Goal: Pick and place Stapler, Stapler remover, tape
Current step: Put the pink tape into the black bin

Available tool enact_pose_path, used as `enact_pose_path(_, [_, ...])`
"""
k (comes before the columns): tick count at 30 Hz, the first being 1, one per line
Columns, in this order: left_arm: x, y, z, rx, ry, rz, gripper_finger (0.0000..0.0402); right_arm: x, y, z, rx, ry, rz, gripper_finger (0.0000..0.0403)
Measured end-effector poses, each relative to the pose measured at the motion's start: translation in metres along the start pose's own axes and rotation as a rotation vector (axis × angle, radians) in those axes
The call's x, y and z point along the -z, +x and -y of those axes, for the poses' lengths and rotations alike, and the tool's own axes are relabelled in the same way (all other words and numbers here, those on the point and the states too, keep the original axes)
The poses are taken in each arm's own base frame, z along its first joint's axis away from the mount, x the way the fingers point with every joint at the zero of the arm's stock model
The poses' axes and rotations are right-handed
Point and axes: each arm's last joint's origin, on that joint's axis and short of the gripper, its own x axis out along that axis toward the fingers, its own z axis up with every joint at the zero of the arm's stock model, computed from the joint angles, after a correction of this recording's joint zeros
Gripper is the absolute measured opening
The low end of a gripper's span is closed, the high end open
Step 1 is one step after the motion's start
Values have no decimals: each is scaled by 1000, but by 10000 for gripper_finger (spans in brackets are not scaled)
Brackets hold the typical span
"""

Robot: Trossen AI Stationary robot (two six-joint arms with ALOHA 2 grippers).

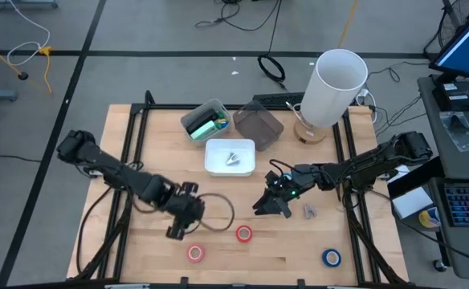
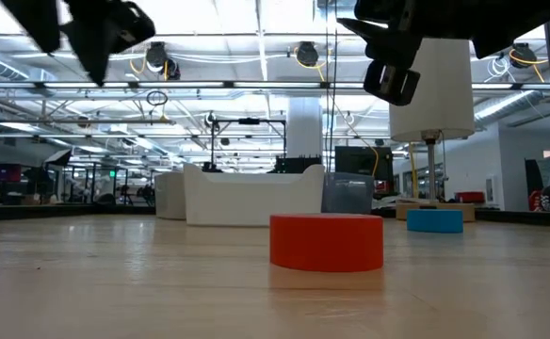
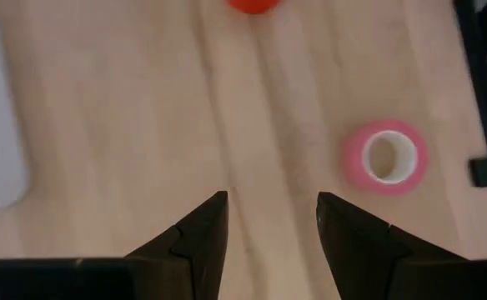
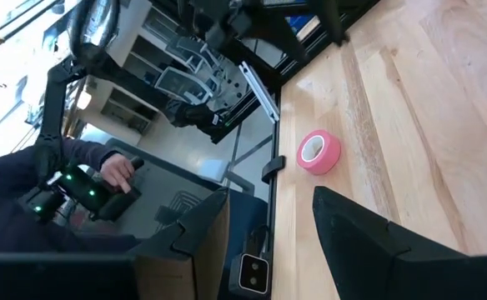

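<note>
Three tape rolls lie flat on the wooden table near its front edge: pink (image 1: 196, 254), red (image 1: 244, 234) and blue (image 1: 332, 258). My left gripper (image 1: 178, 229) hovers open and empty just left of the pink and red rolls. In the left wrist view its fingers (image 3: 268, 237) stand apart above bare wood, with the pink roll (image 3: 385, 157) off to one side. My right gripper (image 1: 267, 207) is open and empty above the table's middle, right of the red roll. A small grey metal item (image 1: 309, 211) lies beside it. The right wrist view shows the pink roll (image 4: 318, 152) farther off.
A white tray (image 1: 215, 164) holds a small metal piece. Behind it stand a grey bin (image 1: 205, 120) with a green object, a dark bin (image 1: 258, 124) and a big white cylinder (image 1: 335, 88). A cable loop (image 1: 218, 210) hangs from my left gripper. A person's hands (image 4: 114, 175) show beyond the table.
</note>
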Motion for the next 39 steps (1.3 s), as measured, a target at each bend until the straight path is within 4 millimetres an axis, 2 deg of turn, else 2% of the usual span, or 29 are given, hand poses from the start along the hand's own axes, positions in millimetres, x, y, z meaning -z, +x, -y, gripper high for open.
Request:
enact_pose_path(8, [4,37,39,41,62,-19,184,1,0,0,-18,5,-23,167])
enact_pose_path(13, [5,64,53,47,50,-56,184,1,0,0,-27,13,-43,167])
enact_pose_path(21, [11,98,59,58,-52,-165,184,2,0,0,-26,14,-44,167])
enact_pose_path(34, [10,127,64,84,-155,-182,183,2,0,0,-27,16,-47,167])
enact_pose_path(37, [12,132,65,83,-179,-207,164,2,0,0,-25,16,-49,167])
enact_pose_path(39, [13,135,64,78,-186,-220,135,2,0,0,-24,16,-50,167])
